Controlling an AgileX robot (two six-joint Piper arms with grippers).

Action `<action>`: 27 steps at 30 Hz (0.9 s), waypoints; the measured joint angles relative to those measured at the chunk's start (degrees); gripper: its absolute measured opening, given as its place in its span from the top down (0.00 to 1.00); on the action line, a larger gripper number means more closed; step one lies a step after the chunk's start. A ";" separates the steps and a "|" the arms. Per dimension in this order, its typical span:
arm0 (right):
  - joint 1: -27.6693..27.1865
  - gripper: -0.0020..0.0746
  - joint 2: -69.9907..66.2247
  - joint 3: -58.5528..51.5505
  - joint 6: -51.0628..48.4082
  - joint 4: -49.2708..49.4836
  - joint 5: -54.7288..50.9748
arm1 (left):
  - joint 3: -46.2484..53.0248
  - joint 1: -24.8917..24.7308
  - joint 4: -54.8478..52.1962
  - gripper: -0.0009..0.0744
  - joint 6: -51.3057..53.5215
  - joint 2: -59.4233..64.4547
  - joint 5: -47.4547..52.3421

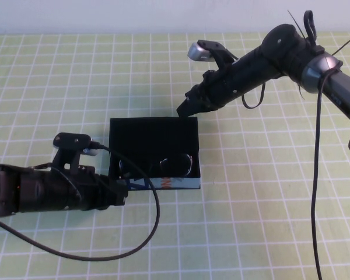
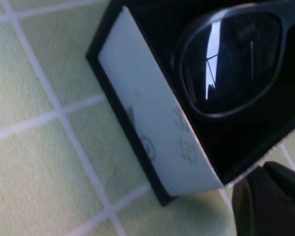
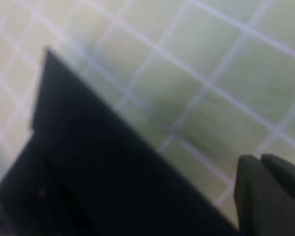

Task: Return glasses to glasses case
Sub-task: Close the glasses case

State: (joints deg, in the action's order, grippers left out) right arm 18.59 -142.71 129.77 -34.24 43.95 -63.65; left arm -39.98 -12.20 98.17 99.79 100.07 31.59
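The glasses case (image 1: 176,184) lies open mid-table, its flap lid (image 1: 153,132) standing back at the far side. The black glasses (image 1: 163,166) lie inside, against the printed front wall. In the left wrist view a dark lens (image 2: 231,64) shows above the white printed side (image 2: 152,128). My left gripper (image 1: 121,196) is shut on the case's front left corner; it also shows in the left wrist view (image 2: 268,199). My right gripper (image 1: 184,109) is shut at the lid's far right corner. In the right wrist view (image 3: 265,189) it sits beside the lid (image 3: 88,162).
A green checked cloth (image 1: 268,192) covers the table. The left arm's cable (image 1: 146,233) loops over the cloth in front of the case. The right arm reaches in from the back right.
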 joint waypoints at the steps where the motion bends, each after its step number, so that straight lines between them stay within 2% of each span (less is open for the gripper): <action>1: 0.00 0.99 0.00 0.00 -1.49 1.49 -0.69 | -0.38 0.00 0.00 0.99 0.00 0.41 0.14; 5: 0.00 0.99 0.00 0.00 -5.62 5.76 -3.13 | -1.37 0.00 0.03 0.99 -0.12 2.15 1.20; 11: 0.00 1.00 0.00 0.00 -6.34 4.09 -5.29 | -1.61 0.03 0.47 0.99 -0.19 3.31 2.33; 17: 0.26 1.00 0.00 0.00 -7.30 6.86 -5.63 | -1.70 0.03 0.65 0.99 -0.33 3.44 2.74; 27: 7.90 1.00 3.83 -3.54 -7.68 6.62 -5.72 | -1.70 0.03 0.65 0.99 -0.21 3.44 2.83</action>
State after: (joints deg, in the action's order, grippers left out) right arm 26.49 -138.88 126.23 -41.92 50.57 -69.37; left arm -41.68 -12.17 98.82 99.59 103.51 34.41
